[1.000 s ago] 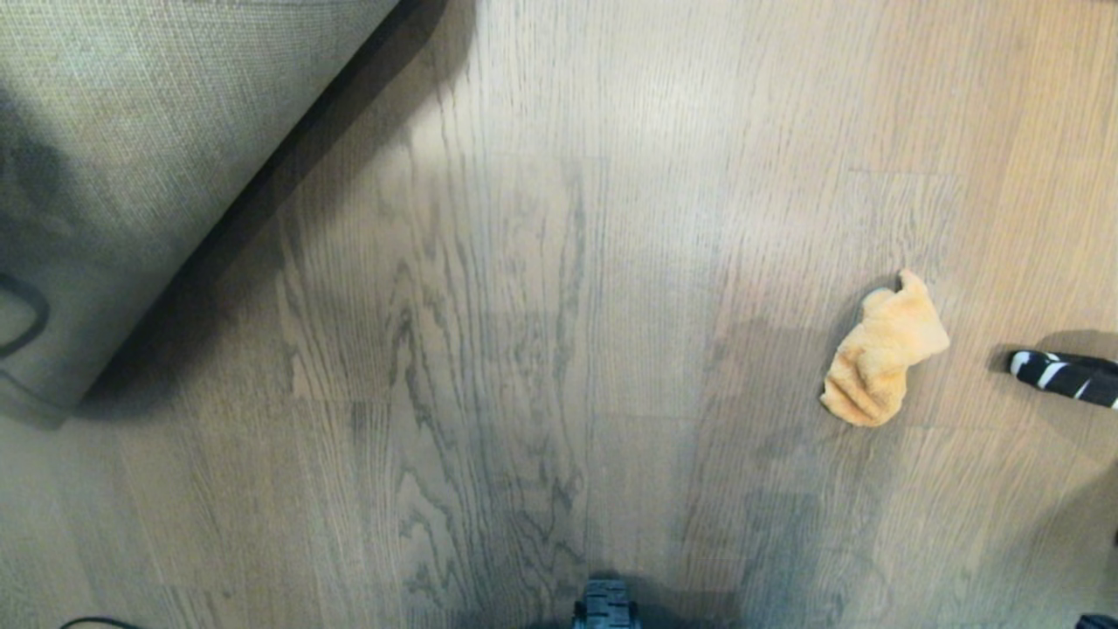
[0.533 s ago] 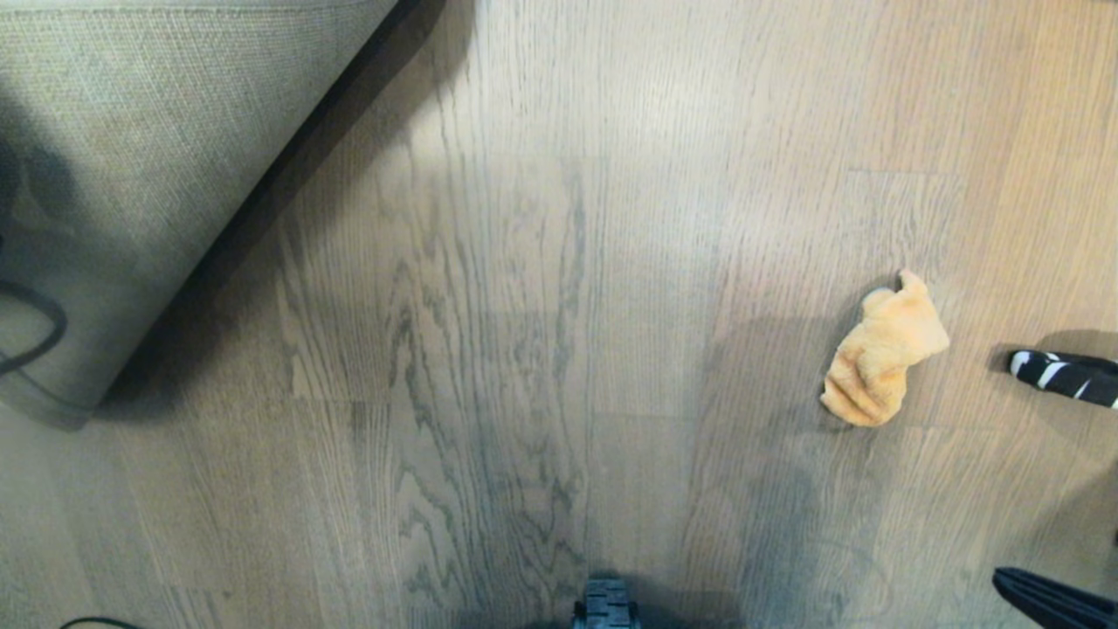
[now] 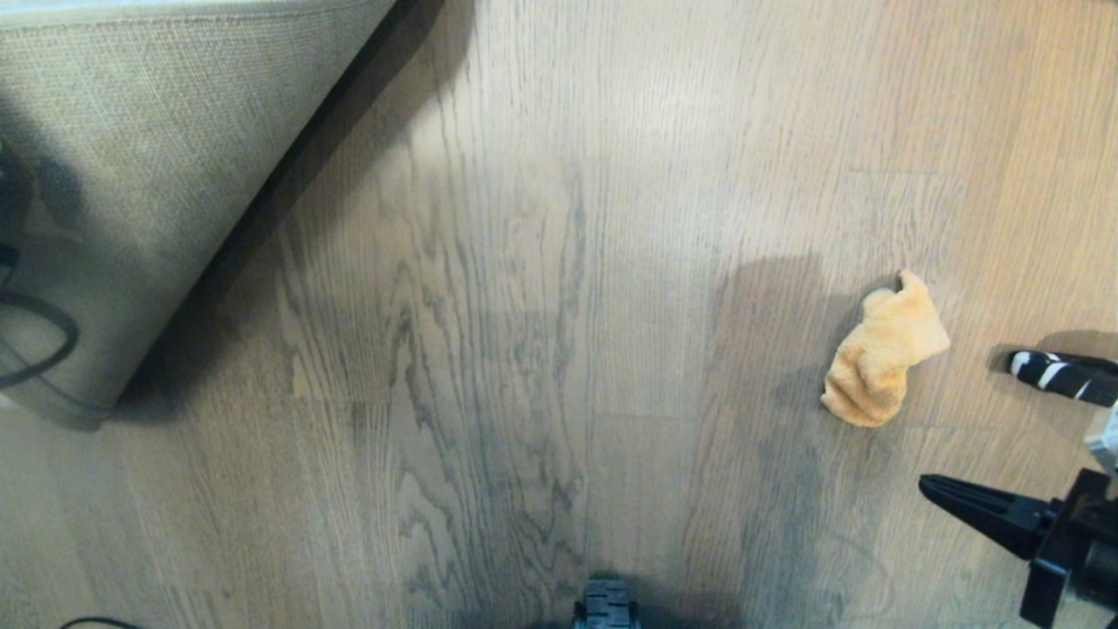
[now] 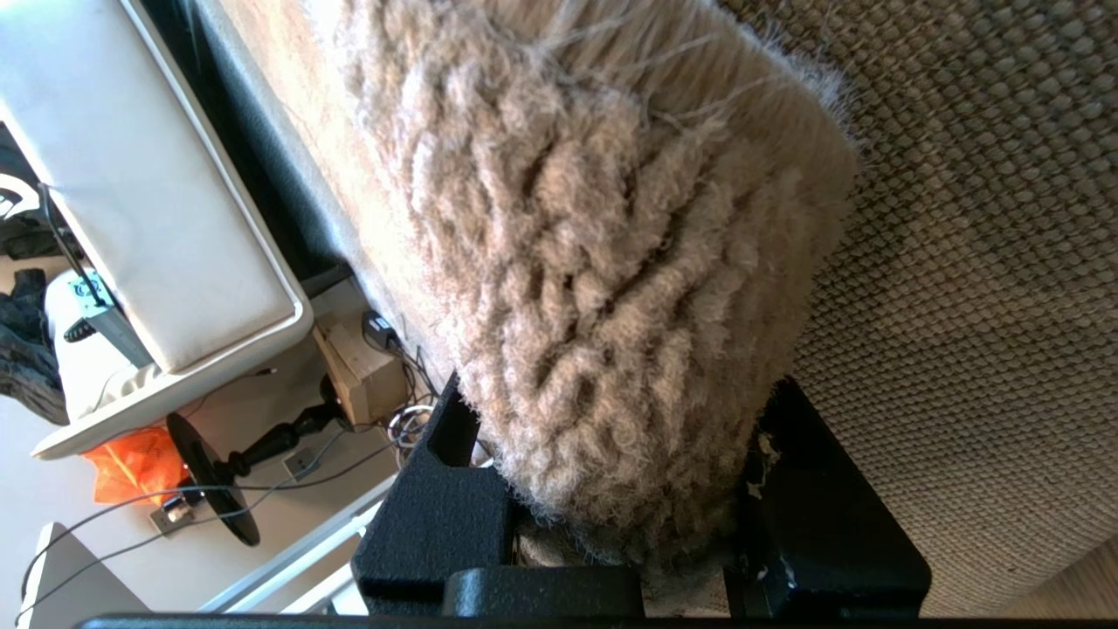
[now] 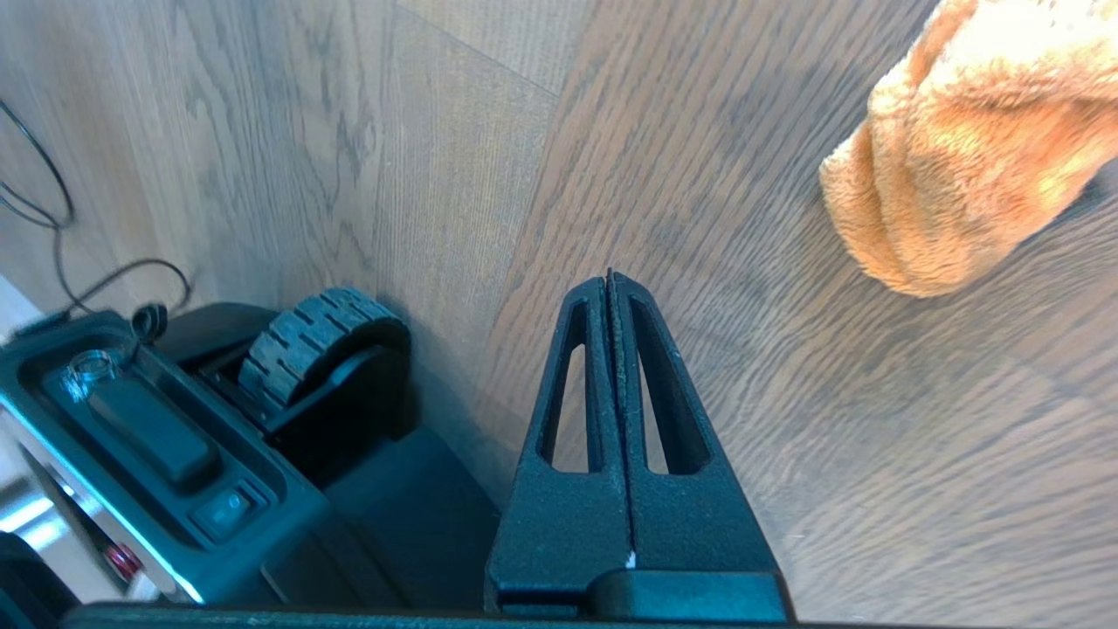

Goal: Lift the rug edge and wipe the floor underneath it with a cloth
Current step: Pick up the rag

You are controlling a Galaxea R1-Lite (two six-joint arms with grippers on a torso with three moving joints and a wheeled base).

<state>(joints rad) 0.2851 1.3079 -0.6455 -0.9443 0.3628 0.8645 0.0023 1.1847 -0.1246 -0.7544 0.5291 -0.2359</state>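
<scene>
My left gripper is clenched on the rug edge, the border of a beige-tan deep-pile rug with a coarse beige woven backing. In the left wrist view the fluffy pile fills the space between my two black fingers, and the woven underside runs just beside them. In the head view the folded-up part of the rug hangs over the upper left corner, backing turned to the camera, and casts a dark shadow on the grey-brown wood-grain floor.

My right gripper is at the lower right of the head view, its fingers pressed flat together with nothing between them. It points toward the small orange-tan fluffy cloth, which lies crumpled on the floor near it but apart from it. A black-and-white striped object lies just beyond the cloth, at the right border.

I judge the rug to be heavy and floppy: it will sag and pull, so my grip must sit deep over the border, not on the fringe of pile. The cloth looks light, soft and easy to squash; it will not slip much. I think the raised hump in its middle is the best place to pinch, after I spread my fingers.
</scene>
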